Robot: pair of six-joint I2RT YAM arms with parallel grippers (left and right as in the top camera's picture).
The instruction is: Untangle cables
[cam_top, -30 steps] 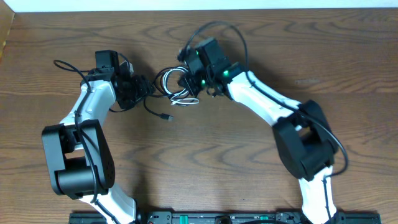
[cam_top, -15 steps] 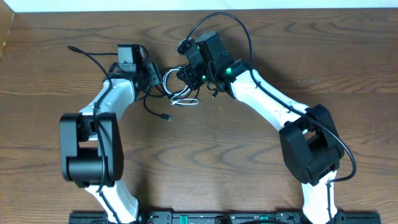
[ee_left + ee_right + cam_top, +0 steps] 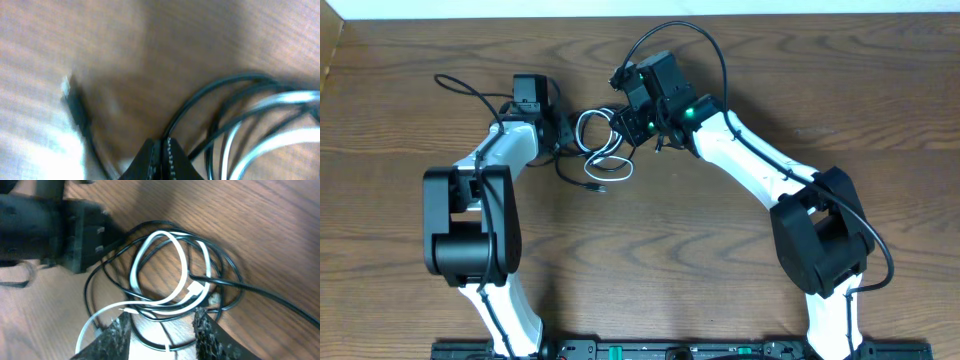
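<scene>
The two cables lie as one loose tangle on the wooden desk (image 3: 650, 260), toward its far side and a little left of centre, between the two arms. The overhead view shows the left claw (image 3: 560, 132) at the tangle's left edge and the right claw (image 3: 625, 125) just over its far right part. The right wrist view shows the white cable (image 3: 133, 272) curling in a tall loop inside wider rings of the black cable (image 3: 250, 290). The two cross each other several times, and one black strand runs off to the right. A white connector (image 3: 196, 287) sits at the lower right of the white loop, against the black rings. The right claw is spread open there, its two fingertips (image 3: 120, 332) standing apart at the near edge of the bundle, with strands of both cables lying between them. The left wrist view is blurred. In it, the left claw's tips are pressed together and a black strand rises right from where they meet, so the left claw appears to be pinching the black cable. The black plug (image 3: 592, 186) lies free on the desk, near the tangle's near-left side and apart from both claws.
</scene>
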